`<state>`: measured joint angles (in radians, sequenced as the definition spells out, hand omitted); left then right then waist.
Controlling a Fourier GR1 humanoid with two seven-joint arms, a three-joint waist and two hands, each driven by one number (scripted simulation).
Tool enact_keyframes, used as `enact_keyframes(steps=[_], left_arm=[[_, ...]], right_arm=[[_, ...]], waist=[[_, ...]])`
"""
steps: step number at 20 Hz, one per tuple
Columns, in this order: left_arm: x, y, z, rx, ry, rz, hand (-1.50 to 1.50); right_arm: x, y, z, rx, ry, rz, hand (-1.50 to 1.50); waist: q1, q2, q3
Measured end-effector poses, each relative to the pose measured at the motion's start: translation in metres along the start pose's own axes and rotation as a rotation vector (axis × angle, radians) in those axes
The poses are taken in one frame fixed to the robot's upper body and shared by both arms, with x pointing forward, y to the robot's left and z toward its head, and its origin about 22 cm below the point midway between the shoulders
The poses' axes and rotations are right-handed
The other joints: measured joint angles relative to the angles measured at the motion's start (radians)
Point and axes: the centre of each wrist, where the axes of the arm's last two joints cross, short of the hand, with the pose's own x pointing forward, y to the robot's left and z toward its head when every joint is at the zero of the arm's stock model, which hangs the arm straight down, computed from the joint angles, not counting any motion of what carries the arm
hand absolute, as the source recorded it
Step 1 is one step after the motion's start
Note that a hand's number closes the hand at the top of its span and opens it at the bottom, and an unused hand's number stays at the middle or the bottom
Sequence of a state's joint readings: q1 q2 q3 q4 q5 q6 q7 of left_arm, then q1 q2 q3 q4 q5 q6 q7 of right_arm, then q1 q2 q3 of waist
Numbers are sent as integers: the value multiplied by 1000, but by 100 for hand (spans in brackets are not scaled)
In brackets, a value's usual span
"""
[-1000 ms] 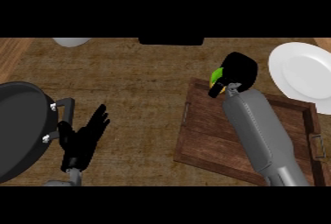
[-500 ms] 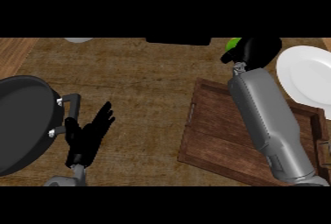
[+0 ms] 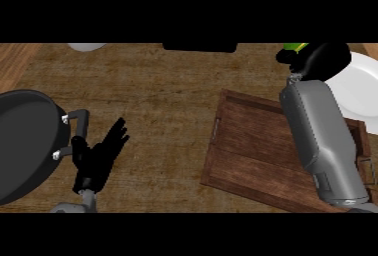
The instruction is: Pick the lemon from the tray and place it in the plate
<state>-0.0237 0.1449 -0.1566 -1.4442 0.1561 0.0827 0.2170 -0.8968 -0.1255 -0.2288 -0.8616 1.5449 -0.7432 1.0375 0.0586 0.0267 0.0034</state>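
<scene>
Lemon (image 3: 295,48): yellow-green, mostly hidden; only a sliver showed at the upper left of the right hand (image 3: 319,61). Judged light, stiff-skinned, waxy and inclined to roll; best held across its middle with the fingers wrapped round. Position: held aloft near the far edge of the bench (image 3: 162,95), beyond the wooden tray (image 3: 251,150) and just left of the white plate (image 3: 362,92), not yet over it. Right hand's fingers were curled round the fruit, enclosing most of it. Left hand (image 3: 100,155) rested with straight fingers at lower left, beside the handle of a dark pan (image 3: 22,140), holding nothing.
</scene>
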Motion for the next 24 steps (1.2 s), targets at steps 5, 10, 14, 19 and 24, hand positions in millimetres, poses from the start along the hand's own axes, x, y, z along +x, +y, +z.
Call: enact_keyframes(steps=[5,10,14,19,24], left_arm=[[-2,1,1,13,-2,3,0],[-3,-1,3,20,-3,5,0],[-3,-2,5,16,4,9,0],[-5,-4,3,14,-1,7,0],[-5,1,4,14,-2,5,0]], right_arm=[[-39,14,-22,-97,80,9,150],[-82,16,-58,-210,136,51,150],[-117,17,-78,-258,168,72,150],[-147,11,-103,-303,195,65,150],[-169,1,-125,-323,257,62,150]], waist=[[-9,-5,0],[-14,-7,0],[-14,-8,1],[-14,-7,3],[-12,-6,4]])
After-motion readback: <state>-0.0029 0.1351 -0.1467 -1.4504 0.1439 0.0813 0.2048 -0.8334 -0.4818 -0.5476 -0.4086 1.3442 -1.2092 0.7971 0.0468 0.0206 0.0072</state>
